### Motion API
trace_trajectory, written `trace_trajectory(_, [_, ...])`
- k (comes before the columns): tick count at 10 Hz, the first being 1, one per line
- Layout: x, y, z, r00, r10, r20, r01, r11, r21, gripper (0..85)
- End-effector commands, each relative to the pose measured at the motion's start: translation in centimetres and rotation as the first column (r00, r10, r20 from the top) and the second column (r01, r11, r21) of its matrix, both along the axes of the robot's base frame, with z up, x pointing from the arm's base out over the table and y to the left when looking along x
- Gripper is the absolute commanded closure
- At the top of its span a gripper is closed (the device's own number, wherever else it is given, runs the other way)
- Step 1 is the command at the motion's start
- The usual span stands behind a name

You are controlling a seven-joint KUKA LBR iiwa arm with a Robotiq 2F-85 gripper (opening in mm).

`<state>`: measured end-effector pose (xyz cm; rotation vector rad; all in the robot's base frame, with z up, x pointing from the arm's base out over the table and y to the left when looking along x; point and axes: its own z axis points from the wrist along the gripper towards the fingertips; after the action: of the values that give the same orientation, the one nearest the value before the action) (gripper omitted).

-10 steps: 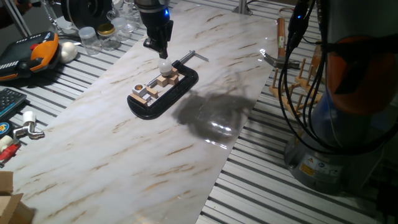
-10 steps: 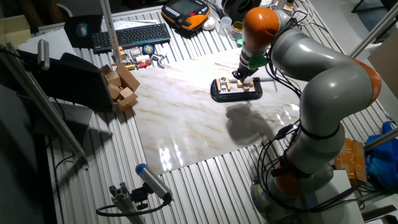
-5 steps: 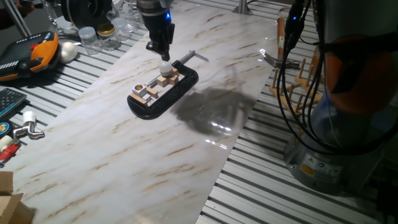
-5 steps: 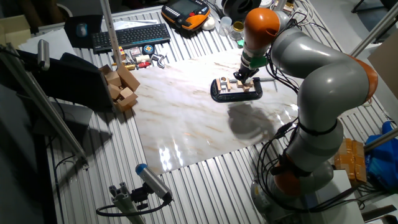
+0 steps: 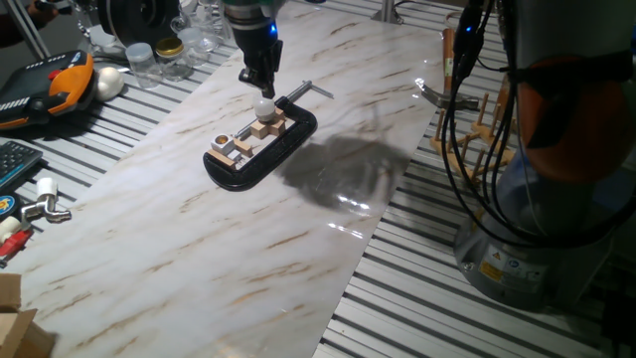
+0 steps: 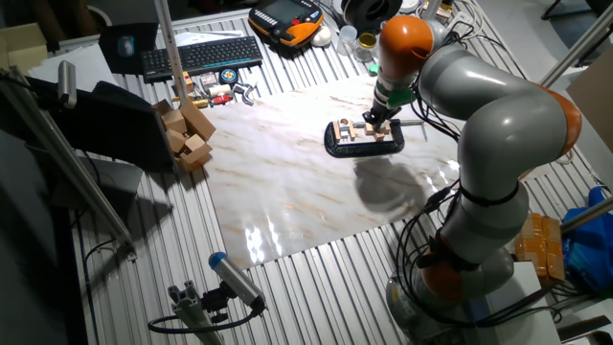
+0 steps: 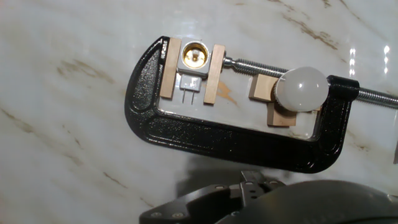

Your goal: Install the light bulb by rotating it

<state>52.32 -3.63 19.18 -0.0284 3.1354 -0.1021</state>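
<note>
Light bulb (image 7: 301, 88): light, smooth, fragile frosted globe; best gripped gently at widest girth. Stands on wood blocks (image 7: 272, 99) inside black clamp (image 5: 260, 149) (brass socket (image 7: 194, 58) at clamp's other end, empty). Gripper (image 5: 260, 78) just above bulb, apparently apart. Jaw opening impossible to tell.

The clamp (image 5: 260, 147) is laid on the bench (image 5: 229, 259) at upper centre of one fixed view. The bulb (image 5: 263, 107) is seated on blocks (image 5: 264, 127) at the clamp's upper-right end, the socket (image 5: 233, 145) at its lower-left end. The gripper (image 5: 264, 88) is held just above the bulb. Jars (image 5: 154, 58) are set at upper left.
</note>
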Motion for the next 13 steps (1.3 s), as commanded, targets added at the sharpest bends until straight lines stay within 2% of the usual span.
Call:
trace_trajectory(1, [0.05, -0.2, -0.2, 1.0, -0.007, 0.004, 0.007, 1.0, -0.001, 85.0])
trace_trajectory(4, [0.21, -0.2, -0.6, 0.999, -0.046, 0.012, 0.046, 0.999, -0.016, 85.0])
trace_trajectory(6, [0.67, -0.2, -1.3, 0.997, -0.068, 0.02, 0.069, 0.997, -0.027, 85.0])
trace_trajectory(8, [0.96, -0.4, -1.6, 0.998, -0.057, 0.012, 0.057, 0.998, -0.015, 85.0])
trace_trajectory(11, [0.38, -1.4, -2.1, 0.998, -0.053, 0.016, 0.053, 0.999, -0.009, 85.0])
trace_trajectory(13, [0.23, -2.1, -2.2, 0.997, -0.073, 0.004, 0.073, 0.997, -0.002, 85.0])
